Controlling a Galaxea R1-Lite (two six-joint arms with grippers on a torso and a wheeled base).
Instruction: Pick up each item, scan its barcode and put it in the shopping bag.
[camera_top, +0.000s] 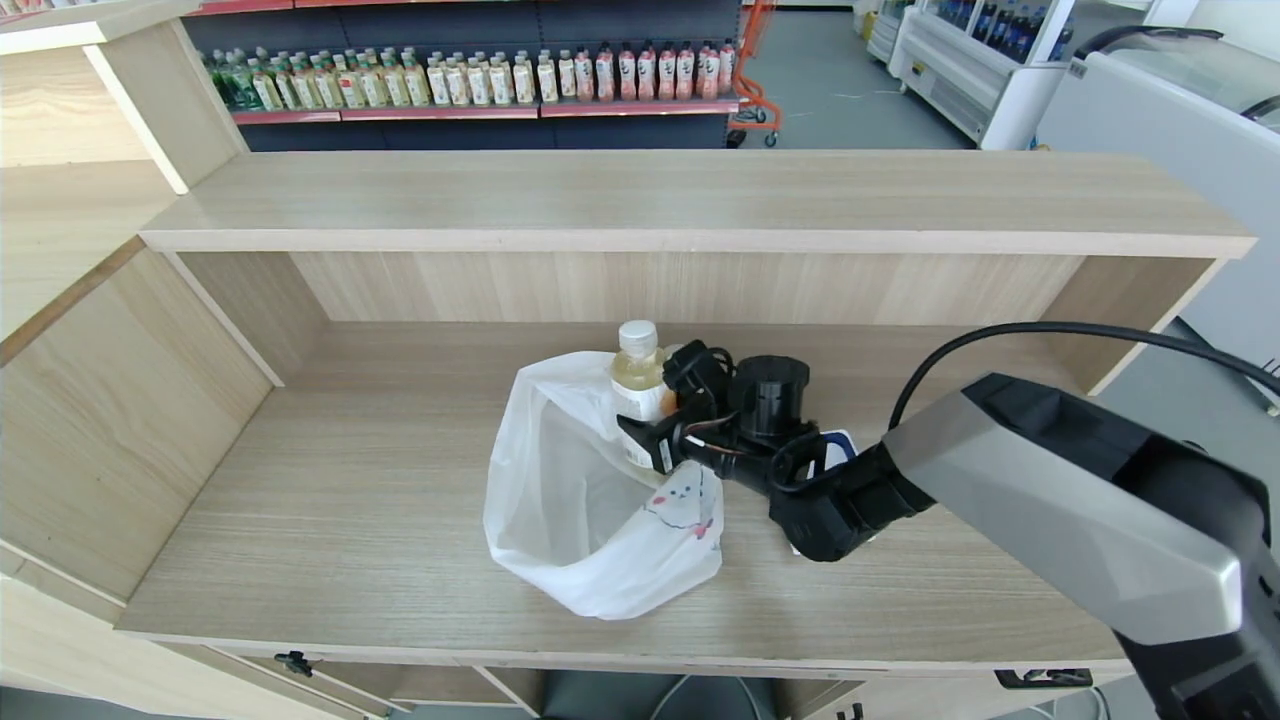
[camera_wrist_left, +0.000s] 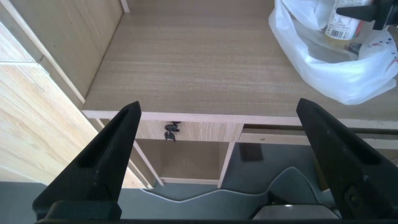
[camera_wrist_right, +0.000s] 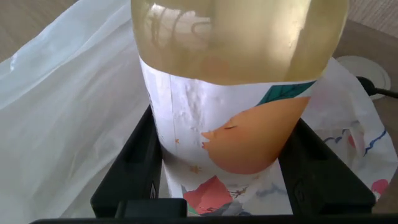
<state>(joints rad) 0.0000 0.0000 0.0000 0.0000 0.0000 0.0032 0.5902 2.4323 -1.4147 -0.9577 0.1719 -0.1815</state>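
My right pincer (camera_top: 660, 405) is clamped on the label of a drink bottle (camera_top: 637, 375) with a white cap and holds it upright in the open mouth of the white shopping bag (camera_top: 560, 500). The bag stands mid-bench (camera_top: 350, 500), nearer the front edge. My left pincer (camera_wrist_left: 219, 111) hangs spread wide off the bench's front edge, gripping nothing.

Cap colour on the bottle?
White cap on the bottle; clearest in the head view.
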